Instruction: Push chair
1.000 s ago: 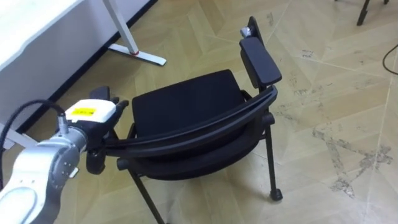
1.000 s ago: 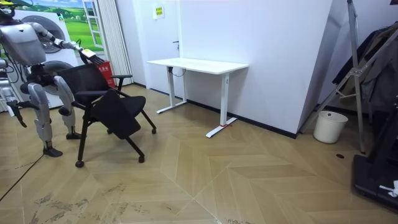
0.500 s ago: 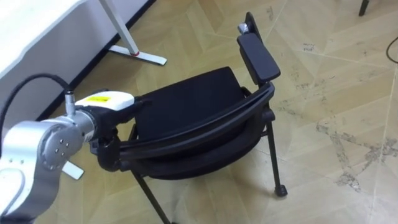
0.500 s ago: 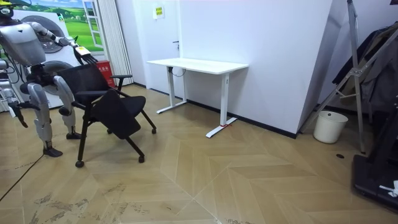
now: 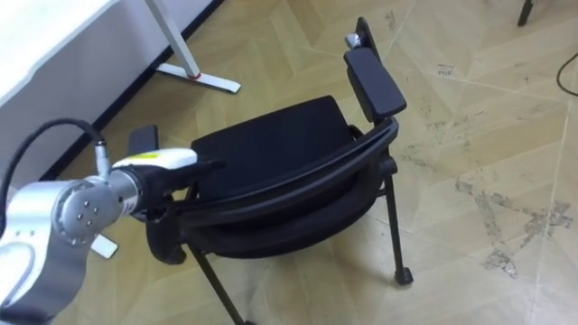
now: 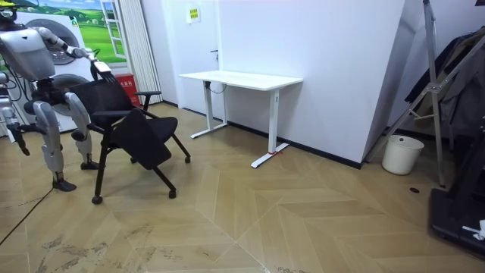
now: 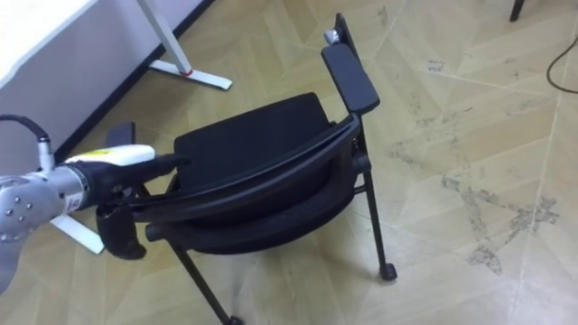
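A black chair with armrests stands on the wooden floor, its seat (image 5: 271, 149) facing away from me and its curved backrest (image 5: 298, 185) nearest. My left hand (image 5: 167, 167) lies on the left end of the backrest's top rail, open, with its fingers stretched along the rail. In the room view I stand behind the chair (image 6: 140, 140) at the room view's left, left arm reaching to its back. My right hand (image 6: 15, 127) hangs at my side.
A white desk (image 5: 54, 36) stands ahead on the left, its foot (image 5: 199, 77) on the floor just beyond the chair. Open floor runs ahead and to the right. By the far wall are a white bin (image 6: 402, 154) and a dark rack.
My left hand has shifted a little and turned at the backrest's left end, and it has stayed open. The chair has barely shifted.
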Controlling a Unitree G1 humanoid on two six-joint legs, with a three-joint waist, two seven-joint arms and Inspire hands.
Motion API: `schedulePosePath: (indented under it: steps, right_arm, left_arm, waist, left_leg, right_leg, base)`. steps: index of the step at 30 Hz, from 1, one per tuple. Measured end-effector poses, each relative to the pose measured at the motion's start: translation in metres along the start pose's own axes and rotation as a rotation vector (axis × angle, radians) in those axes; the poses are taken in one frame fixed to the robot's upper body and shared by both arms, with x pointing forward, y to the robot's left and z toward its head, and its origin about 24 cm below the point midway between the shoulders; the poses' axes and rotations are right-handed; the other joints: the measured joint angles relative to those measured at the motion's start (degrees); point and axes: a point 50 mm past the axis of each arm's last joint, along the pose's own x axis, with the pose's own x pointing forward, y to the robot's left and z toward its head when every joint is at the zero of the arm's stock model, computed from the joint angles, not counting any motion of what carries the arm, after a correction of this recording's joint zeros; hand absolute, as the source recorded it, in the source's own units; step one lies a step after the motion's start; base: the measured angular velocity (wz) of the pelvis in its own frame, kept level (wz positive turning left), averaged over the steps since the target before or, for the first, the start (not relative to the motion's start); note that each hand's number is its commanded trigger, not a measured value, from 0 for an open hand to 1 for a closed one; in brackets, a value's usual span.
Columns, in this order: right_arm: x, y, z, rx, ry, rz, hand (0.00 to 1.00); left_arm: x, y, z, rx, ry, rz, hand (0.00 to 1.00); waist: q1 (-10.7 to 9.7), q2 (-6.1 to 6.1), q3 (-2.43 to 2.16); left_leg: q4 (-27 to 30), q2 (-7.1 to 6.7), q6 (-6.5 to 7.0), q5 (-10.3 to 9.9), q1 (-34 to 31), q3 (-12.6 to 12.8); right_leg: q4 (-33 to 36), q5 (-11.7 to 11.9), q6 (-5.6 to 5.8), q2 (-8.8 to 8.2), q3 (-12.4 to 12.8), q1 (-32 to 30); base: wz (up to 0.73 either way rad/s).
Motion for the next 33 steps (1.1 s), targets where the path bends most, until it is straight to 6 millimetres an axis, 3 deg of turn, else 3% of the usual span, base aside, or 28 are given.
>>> schedulePosePath:
  steps: [4,6,8,14,17,18,23,33]
  right_arm:
    - [0.000,0.001,-0.002,0.000,0.009,-0.005,0.00]
    - [0.000,0.001,-0.005,-0.002,0.031,-0.016,0.00]
    - [0.000,0.002,-0.005,-0.012,0.035,-0.013,0.00]
    - [0.000,0.005,-0.001,-0.045,0.032,-0.022,0.00]
    - [0.000,0.012,0.002,-0.043,0.015,-0.015,0.00]
    - [0.000,0.012,0.002,-0.042,0.019,-0.019,0.00]
    - [0.000,0.011,-0.002,-0.019,0.043,-0.046,0.00]
    - [0.000,0.010,-0.008,-0.011,0.060,-0.062,0.00]
  left_arm:
    - [0.011,-0.010,-0.008,-0.054,0.025,-0.010,0.00]
    - [0.018,-0.014,-0.012,-0.082,0.040,0.008,0.00]
    - [0.020,-0.016,-0.016,-0.091,0.058,0.010,0.00]
    - [0.036,-0.029,-0.027,-0.175,0.108,-0.003,0.00]
    - [0.040,-0.033,-0.031,-0.192,0.126,0.017,0.62]
    - [0.041,-0.033,-0.032,-0.195,0.130,0.025,0.97]
    - [0.041,-0.034,-0.032,-0.181,0.128,0.040,1.00]
    - [0.041,-0.051,-0.031,-0.100,0.119,0.175,1.00]
  waist:
    - [-0.3,-1.12,-0.08]
    - [-0.4,-1.92,-0.44]
    - [-0.8,-2.26,-0.62]
    - [-1.4,-2.43,-0.52]
    - [-1.9,-2.61,-0.48]
    - [-2.0,-2.77,-0.57]
    - [-1.8,-3.33,-0.89]
    - [-1.6,-3.88,-0.90]
  left_leg:
    - [-0.1,0.01,0.00,0.0,0.1,0.1]
    - [-0.2,0.02,0.00,0.0,0.2,0.7]
    - [-0.5,0.02,0.00,0.0,0.4,0.8]
    - [-1.4,0.11,0.00,0.0,3.5,2.3]
    - [-1.2,0.13,0.00,0.0,4.1,2.6]
    - [-1.1,0.20,0.00,0.0,4.2,2.7]
    - [-1.0,0.23,0.00,0.0,4.5,3.0]
    - [-1.1,0.24,0.01,0.0,5.2,3.3]
  right_leg:
    - [0.0,0.0,0.00,0.06,0.1,0.0]
    - [0.0,0.0,-0.01,0.06,0.9,0.1]
    - [0.1,0.0,-0.01,0.05,1.1,0.1]
    - [0.8,-0.1,0.17,-0.01,1.5,2.1]
    - [1.1,-1.1,0.18,-0.01,2.1,1.7]
    - [1.2,-1.2,0.19,0.01,2.2,1.6]
    - [1.7,-1.1,0.09,0.01,2.5,1.6]
    - [1.8,-1.1,0.12,0.03,2.7,2.1]
  base:
    - [-0.04]
    - [-0.11]
    - [-0.07]
    - [-0.08]
    - [-0.06]
    - [-0.03]
    - [-0.02]
    - [-0.01]
